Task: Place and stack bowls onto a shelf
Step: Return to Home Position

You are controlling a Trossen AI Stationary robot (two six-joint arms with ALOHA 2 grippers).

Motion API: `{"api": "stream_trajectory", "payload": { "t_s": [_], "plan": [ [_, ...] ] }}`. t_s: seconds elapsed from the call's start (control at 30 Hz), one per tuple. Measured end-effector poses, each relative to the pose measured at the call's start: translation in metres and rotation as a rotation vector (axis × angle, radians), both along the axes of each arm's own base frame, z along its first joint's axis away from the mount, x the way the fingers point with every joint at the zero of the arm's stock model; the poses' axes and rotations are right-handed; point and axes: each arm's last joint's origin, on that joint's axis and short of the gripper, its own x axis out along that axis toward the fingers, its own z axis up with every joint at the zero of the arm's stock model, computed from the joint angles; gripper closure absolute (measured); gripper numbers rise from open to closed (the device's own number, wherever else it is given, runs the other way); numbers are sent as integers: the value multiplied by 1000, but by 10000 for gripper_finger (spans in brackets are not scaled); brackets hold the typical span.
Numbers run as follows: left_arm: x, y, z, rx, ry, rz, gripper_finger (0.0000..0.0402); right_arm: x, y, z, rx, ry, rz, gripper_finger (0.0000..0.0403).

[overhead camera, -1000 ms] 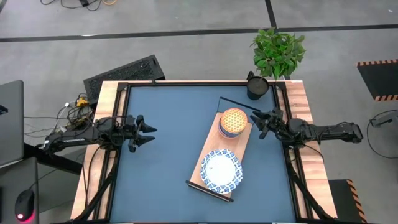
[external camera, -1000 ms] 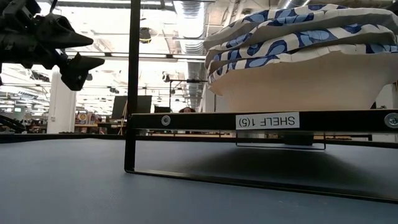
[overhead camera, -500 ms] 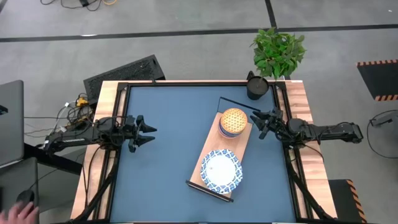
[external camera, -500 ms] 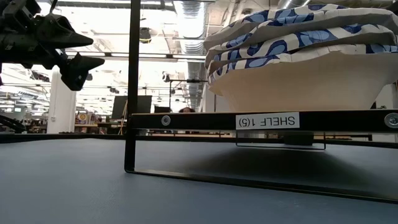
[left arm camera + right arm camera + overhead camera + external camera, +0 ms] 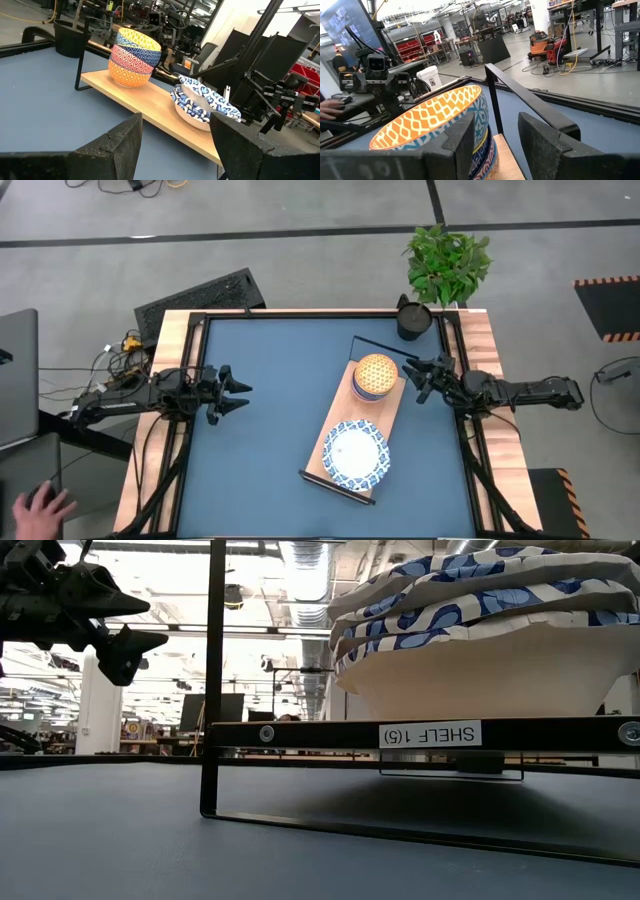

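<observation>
Bowls [image 5: 375,375] in 2 stacks on shelf [image 5: 368,411]; left gripper [image 5: 246,396], right gripper [image 5: 412,379] spread, empty.

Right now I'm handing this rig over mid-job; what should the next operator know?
Left end effector: open, empty, over the left of the blue table.
Right end effector: open, empty, beside the far end of the long light-wood shelf.
On the shelf: stack of small colourful patterned bowls; stack of wide white blue-rimmed bowls.
Done: no bowls off the shelf.
Left: seemingly only parking the arms.
</observation>
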Motion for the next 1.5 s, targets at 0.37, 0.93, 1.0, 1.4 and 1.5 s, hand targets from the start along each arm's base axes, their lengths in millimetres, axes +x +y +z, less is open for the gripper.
{"api": "stream_trajectory", "payload": {
  "t_s": [0.37,0.93,1.0,1.4,1.5],
  "plan": [
    [0,1,-1,-2,6,20,182,0,0,0,0,0,0,226],
    [6,2,-8,-13,100,23,182,0,0,0,0,0,0,226],
    [6,2,-8,-13,104,23,182,0,0,0,0,0,0,226],
    [6,2,-8,-13,103,23,182,0,0,0,0,0,0,226],
    [6,2,-8,-13,103,23,182,0,0,0,0,0,0,226]
  ]
}}
